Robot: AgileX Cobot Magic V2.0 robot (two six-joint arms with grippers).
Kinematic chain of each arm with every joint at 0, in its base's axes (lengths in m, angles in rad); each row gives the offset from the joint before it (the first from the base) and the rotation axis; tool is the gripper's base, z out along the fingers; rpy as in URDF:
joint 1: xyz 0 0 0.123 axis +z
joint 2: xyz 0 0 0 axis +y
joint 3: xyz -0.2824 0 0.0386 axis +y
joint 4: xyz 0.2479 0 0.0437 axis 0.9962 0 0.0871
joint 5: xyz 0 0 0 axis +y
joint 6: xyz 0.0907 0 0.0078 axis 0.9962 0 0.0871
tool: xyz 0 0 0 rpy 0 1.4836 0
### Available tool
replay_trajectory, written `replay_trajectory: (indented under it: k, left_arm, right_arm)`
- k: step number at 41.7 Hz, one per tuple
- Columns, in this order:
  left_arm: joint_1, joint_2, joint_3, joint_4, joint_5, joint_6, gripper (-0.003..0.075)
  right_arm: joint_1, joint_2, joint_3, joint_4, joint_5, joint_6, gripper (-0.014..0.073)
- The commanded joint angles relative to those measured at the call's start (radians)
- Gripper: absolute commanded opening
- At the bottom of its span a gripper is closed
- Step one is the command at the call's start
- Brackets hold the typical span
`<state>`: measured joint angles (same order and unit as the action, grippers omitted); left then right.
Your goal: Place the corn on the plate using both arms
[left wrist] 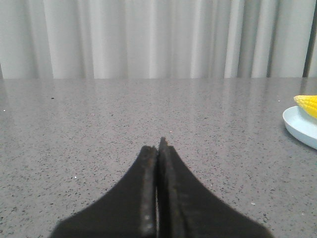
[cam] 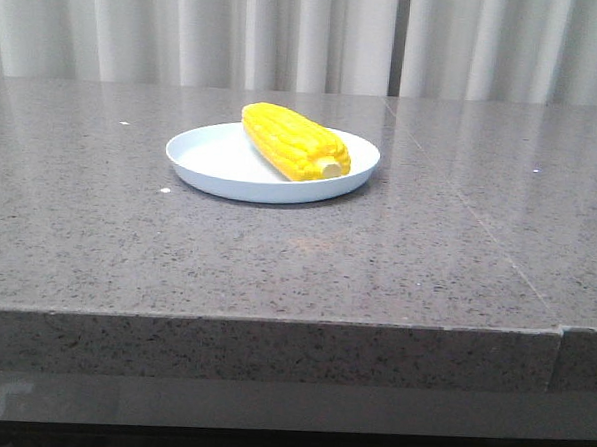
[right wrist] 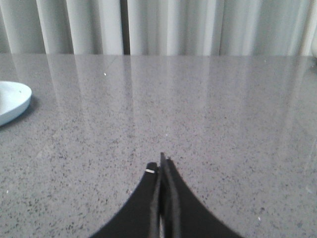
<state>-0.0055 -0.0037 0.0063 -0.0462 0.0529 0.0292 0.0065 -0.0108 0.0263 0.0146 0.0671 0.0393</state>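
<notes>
The yellow corn (cam: pixel 294 141) lies on the pale blue-white plate (cam: pixel 212 159) near the middle of the table, its pale stub end toward the front. No arm shows in the front view. In the left wrist view my left gripper (left wrist: pixel 158 145) is shut and empty, well above bare table; the plate's rim (left wrist: pixel 298 127) and the corn's tip (left wrist: pixel 307 103) show at that view's edge. In the right wrist view my right gripper (right wrist: pixel 161 162) is shut and empty over bare table, with the plate's edge (right wrist: pixel 12 101) off to one side.
The grey speckled stone table (cam: pixel 276 262) has a seam running down its right part and a front edge near the camera. Pale curtains (cam: pixel 288 33) hang behind the table's far edge.
</notes>
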Motion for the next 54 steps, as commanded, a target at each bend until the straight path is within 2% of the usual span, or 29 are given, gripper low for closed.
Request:
replay_trajectory:
  k: [1,15,22,54]
  left_arm:
    - [0.001,-0.019,0.001,-0.009,-0.083,-0.009,-0.0020]
    - [0.001,-0.019,0.001,-0.009,-0.083,-0.009,-0.0020]
    - [0.001,-0.019,0.001,-0.009,-0.083,-0.009,-0.0020]
    - [0.001,-0.019,0.001,-0.009,-0.083,-0.009,-0.0020]
  right_arm:
    - [-0.006,-0.012,-0.016,0.004,-0.120,-0.006,-0.0068]
    - [-0.006,-0.012,-0.016,0.004,-0.125,-0.005,-0.0068]
    - [-0.006,-0.012,-0.016,0.049,-0.145,0.011,-0.0068]
    - [-0.006,-0.012,-0.016,0.049,-0.146,0.011,-0.0068]
